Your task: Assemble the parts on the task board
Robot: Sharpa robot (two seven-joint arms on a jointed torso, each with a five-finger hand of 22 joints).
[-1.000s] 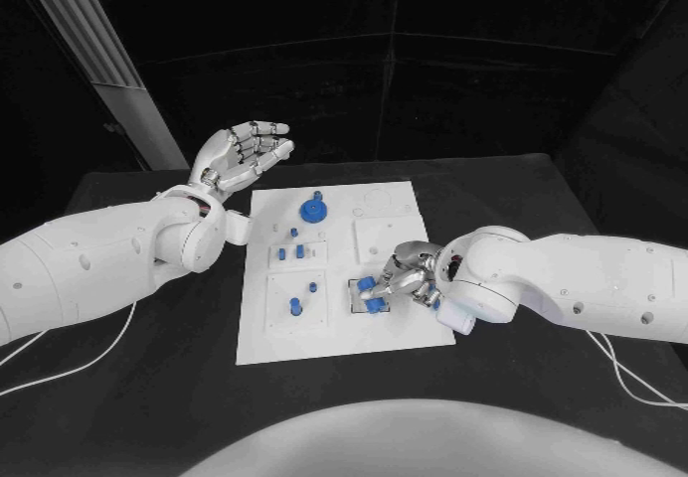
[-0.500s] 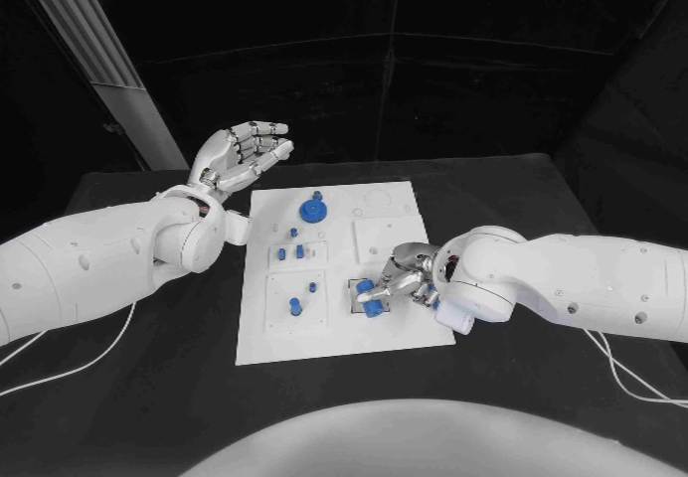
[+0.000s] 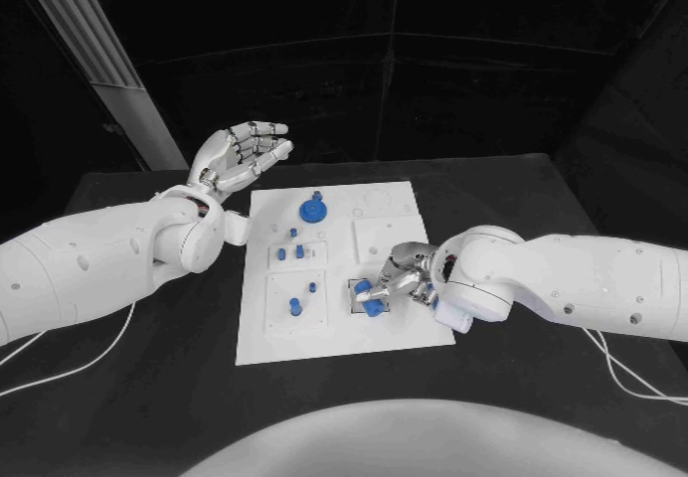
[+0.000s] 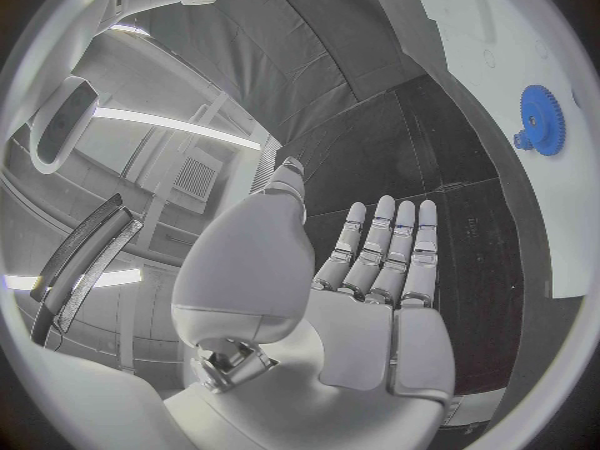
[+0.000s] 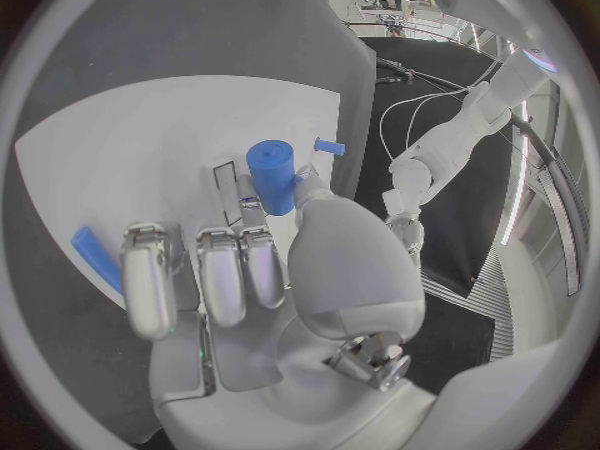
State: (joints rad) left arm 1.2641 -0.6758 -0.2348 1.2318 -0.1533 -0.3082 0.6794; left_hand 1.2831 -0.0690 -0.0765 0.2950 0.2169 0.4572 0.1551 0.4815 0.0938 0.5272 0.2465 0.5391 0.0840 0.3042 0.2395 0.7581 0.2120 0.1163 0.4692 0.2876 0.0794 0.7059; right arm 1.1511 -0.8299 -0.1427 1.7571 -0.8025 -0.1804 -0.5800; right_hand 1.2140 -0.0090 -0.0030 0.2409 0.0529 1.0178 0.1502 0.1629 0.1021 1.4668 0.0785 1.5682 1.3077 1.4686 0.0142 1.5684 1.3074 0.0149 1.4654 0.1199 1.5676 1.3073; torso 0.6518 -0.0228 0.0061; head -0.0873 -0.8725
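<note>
A blue cylindrical part (image 5: pixel 271 175) is pinched in the right hand (image 3: pixel 406 274) just over the small square recess at about four o'clock on the white task board (image 3: pixel 402 338), mid-worktop (image 3: pixel 172 397), while the left hand (image 3: pixel 244 149) hovers open-palmed, holding nothing, at the board's eleven o'clock.

Overhead head camera; close wrist cameras, all sharing the task board (image 3: pixel 338 268).
</note>
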